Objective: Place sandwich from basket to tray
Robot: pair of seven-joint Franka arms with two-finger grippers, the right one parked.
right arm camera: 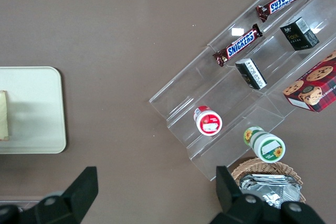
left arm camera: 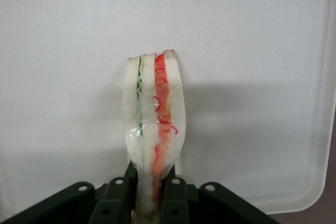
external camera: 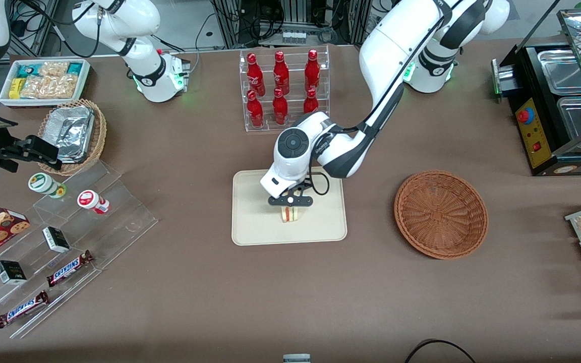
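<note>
Front view | pincer [external camera: 290, 205] grips sandwich [external camera: 290, 214] | tray [external camera: 250, 227] | brown table [external camera: 290, 302]

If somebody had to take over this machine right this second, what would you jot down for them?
Hand: over the middle of the tray, shut on the sandwich, which it holds upright with the filling edge showing.
Basket: on the table beside the tray, toward the working arm's end, with nothing in it.
Done: sandwich lifted out of the basket and carried over the tray.
Left: whether it already touches the tray surface is not clear; lower if needed, open the hand, and lift the arm away.
</note>
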